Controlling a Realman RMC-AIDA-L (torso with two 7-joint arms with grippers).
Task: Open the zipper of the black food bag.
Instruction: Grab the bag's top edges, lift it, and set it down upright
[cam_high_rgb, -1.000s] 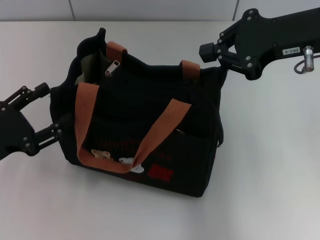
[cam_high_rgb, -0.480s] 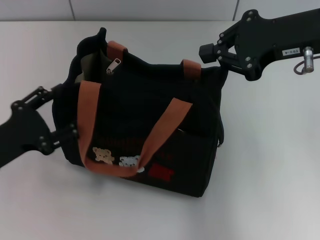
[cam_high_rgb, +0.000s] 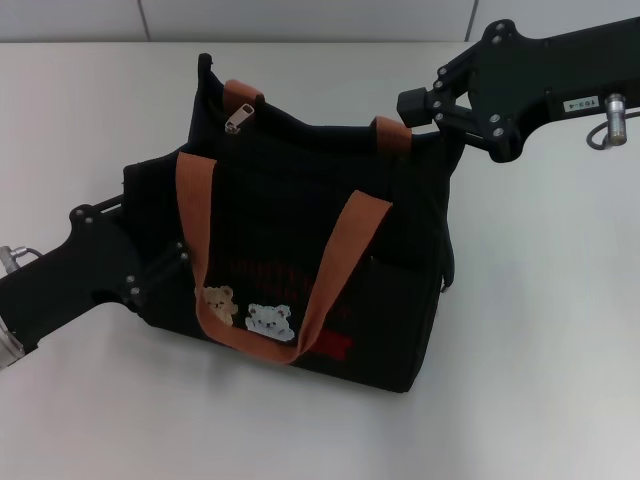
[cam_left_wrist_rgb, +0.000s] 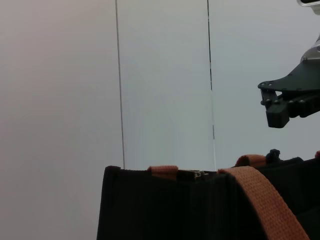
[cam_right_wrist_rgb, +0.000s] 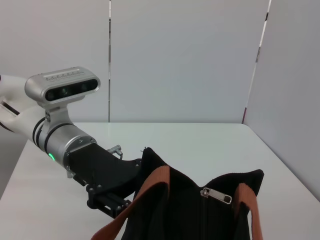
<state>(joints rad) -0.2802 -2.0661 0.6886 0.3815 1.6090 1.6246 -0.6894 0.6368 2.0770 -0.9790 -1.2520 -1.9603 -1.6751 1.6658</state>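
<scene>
- The white table (cam_high_rgb: 540, 380) is smooth and matte; behind it, pale wall panels (cam_right_wrist_rgb: 185, 60) meet at thin dark seams.
- The black food bag (cam_high_rgb: 300, 260) stands upright near the table's middle, with two small bear patches (cam_high_rgb: 248, 312) and red print (cam_high_rgb: 330, 345) on its front. The print is too small to read.
- A small white label (cam_high_rgb: 580, 102) on the right arm carries characters I cannot make out.
- The zipper (cam_right_wrist_rgb: 206, 210) runs along the bag's top, its silver pull tab (cam_high_rgb: 236, 119) at the far left end.
- The left gripper (cam_high_rgb: 160, 265) presses against the bag's left side, fingers spread wide across the fabric.
- The right gripper (cam_high_rgb: 425, 105) sits at the bag's top right corner, seemingly pinched on the fabric edge, though the contact is partly hidden.
- Orange-brown strap handles (cam_high_rgb: 340, 260) drape over the front.
</scene>
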